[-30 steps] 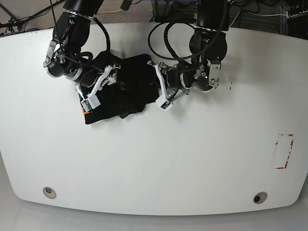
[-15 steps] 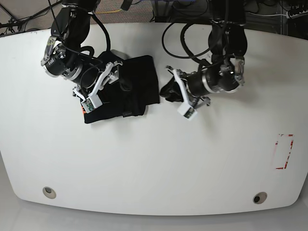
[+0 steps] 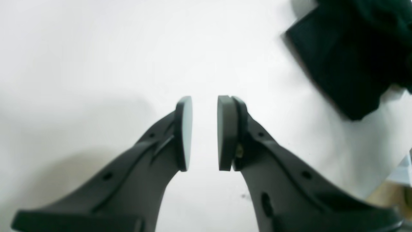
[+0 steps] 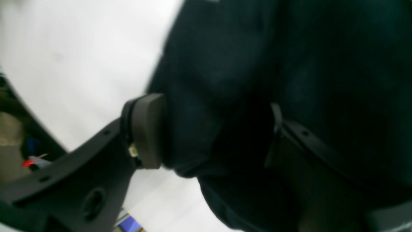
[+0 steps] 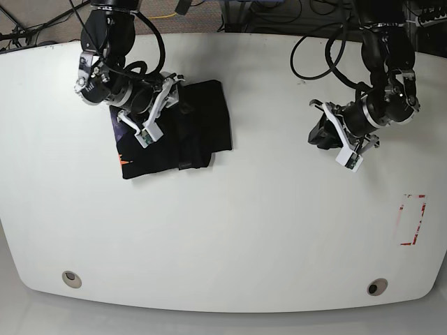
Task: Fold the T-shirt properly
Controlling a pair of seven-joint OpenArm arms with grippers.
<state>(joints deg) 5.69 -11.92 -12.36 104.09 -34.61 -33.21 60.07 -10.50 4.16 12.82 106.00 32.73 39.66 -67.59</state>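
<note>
T-shirt (image 5: 178,129), black and bunched into a folded bundle, is lying at about ten o'clock on the white table (image 5: 230,230), its long axis running left to right. Right gripper (image 5: 155,105) is sitting over its upper left part, jaws parted, though whether they have a firm grasp of the fabric cannot be told. Left gripper (image 5: 334,136) is hovering at two o'clock, well apart, jaws slightly parted around nothing. Red-marked outline (image 5: 412,220) is sitting at three o'clock.

- Broad white table (image 5: 230,230) with rounded corners, evenly lit.
- Two round holes near the front edge (image 5: 71,278).
- Red marking (image 5: 411,219) at one side.
- Cables on the floor (image 5: 209,14) behind.
</note>
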